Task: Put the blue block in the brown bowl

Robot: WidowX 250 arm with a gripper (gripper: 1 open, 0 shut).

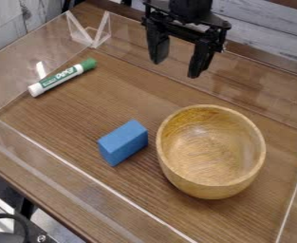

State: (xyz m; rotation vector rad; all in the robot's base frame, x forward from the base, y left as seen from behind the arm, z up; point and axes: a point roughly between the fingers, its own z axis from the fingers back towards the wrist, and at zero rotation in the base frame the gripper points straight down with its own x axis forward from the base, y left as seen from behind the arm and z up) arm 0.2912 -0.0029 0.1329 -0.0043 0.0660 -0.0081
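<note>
The blue block (122, 141) lies flat on the wooden table, just left of the brown bowl (212, 150). That bowl is round, light wood with a thick rim, and holds nothing. My gripper (176, 55) hangs at the top centre, pointing down, well above and behind both objects. Its two black fingers (156, 46) stand apart and open, with nothing between them.
A green-and-white marker (62, 77) lies at the left of the table. Clear plastic walls (87, 33) ring the work area, with a low front wall near the table's front edge (62, 180).
</note>
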